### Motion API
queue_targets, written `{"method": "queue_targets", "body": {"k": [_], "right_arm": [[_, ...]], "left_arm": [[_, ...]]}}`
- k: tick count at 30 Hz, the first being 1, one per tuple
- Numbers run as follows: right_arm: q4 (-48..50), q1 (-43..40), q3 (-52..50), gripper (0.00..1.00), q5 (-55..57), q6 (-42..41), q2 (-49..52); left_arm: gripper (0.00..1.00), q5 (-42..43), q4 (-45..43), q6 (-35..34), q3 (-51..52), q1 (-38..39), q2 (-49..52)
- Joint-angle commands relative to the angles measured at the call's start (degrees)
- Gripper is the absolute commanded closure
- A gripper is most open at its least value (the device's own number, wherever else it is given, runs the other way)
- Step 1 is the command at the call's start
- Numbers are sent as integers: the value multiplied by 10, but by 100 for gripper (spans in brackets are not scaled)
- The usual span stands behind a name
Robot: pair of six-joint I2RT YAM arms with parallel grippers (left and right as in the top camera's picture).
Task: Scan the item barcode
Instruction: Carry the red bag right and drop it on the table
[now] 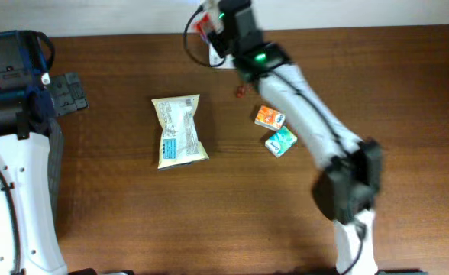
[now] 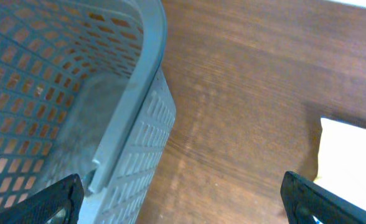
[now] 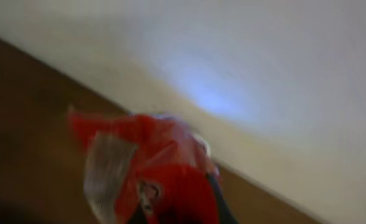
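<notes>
Presenting step: right end effector (image 1: 211,32), clamped on the red packet (image 3: 164,180) at the far edge of the table (image 1: 117,221), should next release it.

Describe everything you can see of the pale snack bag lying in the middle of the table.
The snack bag is a cream-yellow pouch, seemingly plastic film, slightly puffed, with crimped seams at both short ends. A blue printed panel shows on its upward face; the print is too small to read. It lies flat on the brown wooden table, slightly tilted, well apart from the orange box and the teal box. Only the table touches it.
</notes>
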State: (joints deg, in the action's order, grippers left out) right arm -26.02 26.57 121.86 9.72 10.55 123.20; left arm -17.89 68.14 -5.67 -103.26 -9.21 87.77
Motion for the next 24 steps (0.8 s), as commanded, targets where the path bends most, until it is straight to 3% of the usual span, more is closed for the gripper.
{"method": "queue_targets", "body": {"k": [1,5,7,11,16,18,20,24], "right_arm": [[-178,-68,12,96,-155,-251,-136],[-427,-212,12,96,-226,-295,-157],[-502,-282,11,96,-228,-295,-131],[-531,-399,-23,96,-235,-295,-56],[-530,-472,-88,96,-266,-254,31],[-530,-482,-88,67,-261,-228,40],[-533,-487,-87,50,-258,-228,38],[-580,-484,-73,43,-319,-163,38]], "left_arm": [[1,-3,1,-7,1,0,1],[1,-3,1,-7,1,0,1],[1,-3,1,-7,1,0,1],[1,-3,1,-7,1,0,1],[1,-3,1,-7,1,0,1],[1,-3,1,-7,1,0,1],[1,-4,1,-7,1,0,1],[1,-3,1,-7,1,0,1]]}}
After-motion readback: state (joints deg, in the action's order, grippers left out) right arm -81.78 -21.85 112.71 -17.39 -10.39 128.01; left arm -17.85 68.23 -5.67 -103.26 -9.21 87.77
